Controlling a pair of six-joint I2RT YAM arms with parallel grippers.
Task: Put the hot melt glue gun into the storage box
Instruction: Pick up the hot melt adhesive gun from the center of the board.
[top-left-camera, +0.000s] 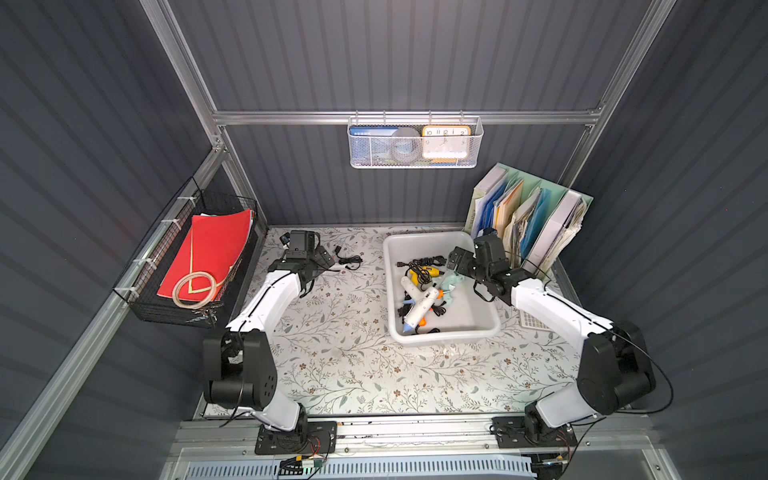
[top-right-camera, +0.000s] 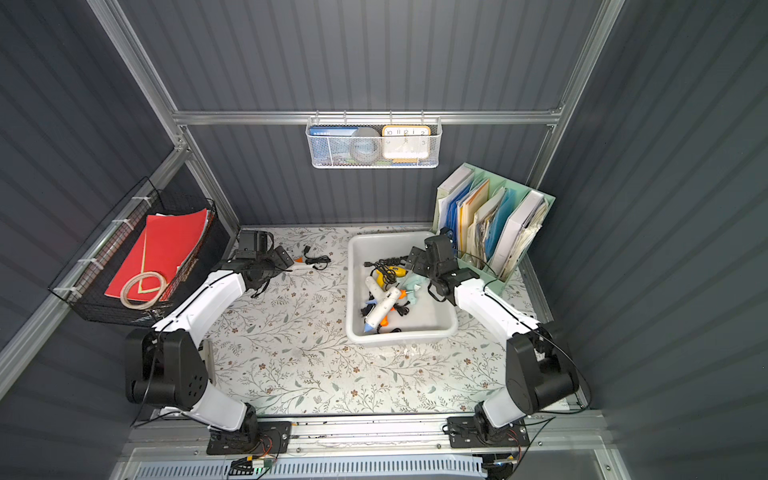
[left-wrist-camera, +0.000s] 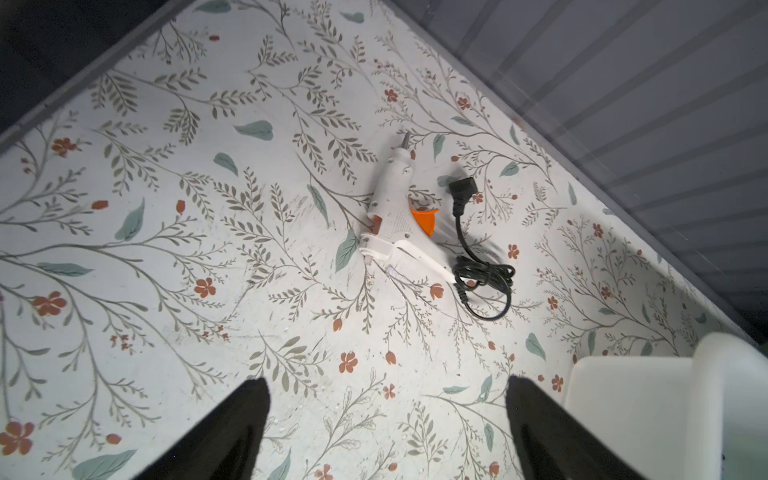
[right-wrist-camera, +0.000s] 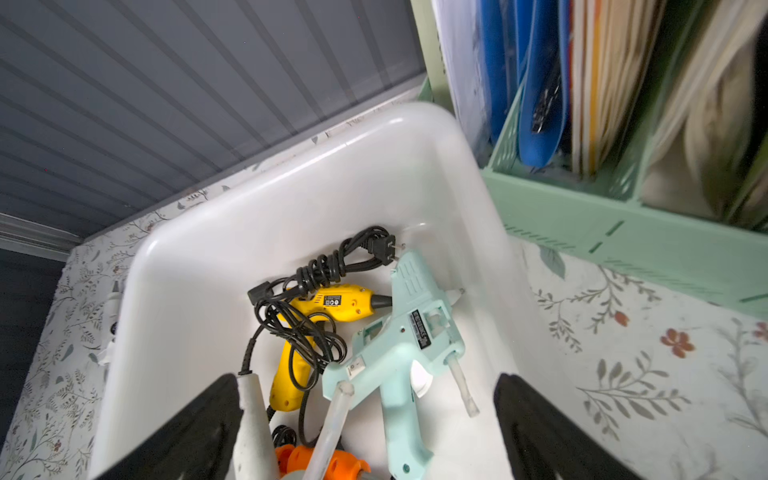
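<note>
A small white hot melt glue gun (left-wrist-camera: 388, 216) with an orange trigger and a black cord (left-wrist-camera: 482, 274) lies on the floral table at the back left, outside the storage box. My left gripper (left-wrist-camera: 386, 380) hangs open above the table short of it; in a top view this gripper (top-left-camera: 324, 258) covers most of the gun. The pale storage box (top-left-camera: 444, 338) holds a yellow glue gun (right-wrist-camera: 332, 303), a pale teal glue gun (right-wrist-camera: 399, 345) and a white glue gun (top-left-camera: 419, 307) with tangled cords. My right gripper (right-wrist-camera: 365, 377) is open over the box, gripping nothing.
A green file rack (top-left-camera: 532, 220) full of folders stands just behind and to the right of the box. A black wire basket (top-left-camera: 199, 266) with red folders hangs on the left wall. A white mesh basket (top-left-camera: 415, 143) with a clock hangs on the back wall.
</note>
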